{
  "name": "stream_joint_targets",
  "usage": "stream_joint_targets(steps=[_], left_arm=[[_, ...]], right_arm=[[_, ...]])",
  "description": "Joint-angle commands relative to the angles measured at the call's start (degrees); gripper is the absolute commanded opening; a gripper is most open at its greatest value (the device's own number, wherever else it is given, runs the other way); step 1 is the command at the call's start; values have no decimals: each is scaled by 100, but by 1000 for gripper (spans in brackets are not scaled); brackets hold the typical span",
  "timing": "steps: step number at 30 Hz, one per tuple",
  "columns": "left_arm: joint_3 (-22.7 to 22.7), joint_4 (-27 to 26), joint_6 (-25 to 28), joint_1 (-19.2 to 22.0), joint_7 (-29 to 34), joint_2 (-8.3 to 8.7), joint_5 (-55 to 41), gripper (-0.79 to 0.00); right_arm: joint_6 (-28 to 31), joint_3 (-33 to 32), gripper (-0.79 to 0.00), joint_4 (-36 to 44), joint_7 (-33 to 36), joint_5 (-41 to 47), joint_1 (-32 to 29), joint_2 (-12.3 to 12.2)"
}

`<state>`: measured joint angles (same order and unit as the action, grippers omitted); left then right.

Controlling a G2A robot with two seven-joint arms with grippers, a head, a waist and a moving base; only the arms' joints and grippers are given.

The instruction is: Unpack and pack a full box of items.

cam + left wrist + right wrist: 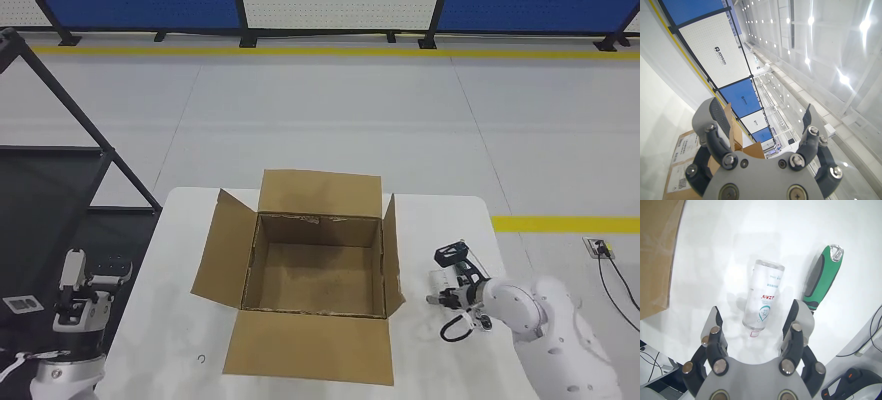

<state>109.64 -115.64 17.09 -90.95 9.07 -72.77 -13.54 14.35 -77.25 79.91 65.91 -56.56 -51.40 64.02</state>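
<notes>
On the white table beside the open, bare-floored box, 1 clear bottle lies just below the right gripper, jaws spread – packing seems to be starting, so it must lower and pinch the bottle – left gripper also spread, pointing up
</notes>
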Motion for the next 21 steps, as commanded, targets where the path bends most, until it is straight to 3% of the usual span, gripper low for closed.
stream_joint_targets(steps=[1,3,4,17,19,21], left_arm=[[10,8,3,2,1,0,-4,0],[26,15,5,3,2,-1,-18,0],[32,17,6,3,9,-1,-23,0],[67,39,-5,42,38,-1,-42,0],[69,46,-7,50,40,-1,-33,0],[71,53,-9,57,39,-1,-35,0]], right_arm=[[-35,69,-259,-63,-22,-43,48,4],[-50,109,-397,-108,-35,-37,78,6],[-59,130,-416,-129,-33,-64,92,5],[-272,321,-474,-484,-75,-168,291,8],[-292,350,-520,-530,-88,-167,326,11],[-323,359,-622,-565,-105,-173,363,10]])
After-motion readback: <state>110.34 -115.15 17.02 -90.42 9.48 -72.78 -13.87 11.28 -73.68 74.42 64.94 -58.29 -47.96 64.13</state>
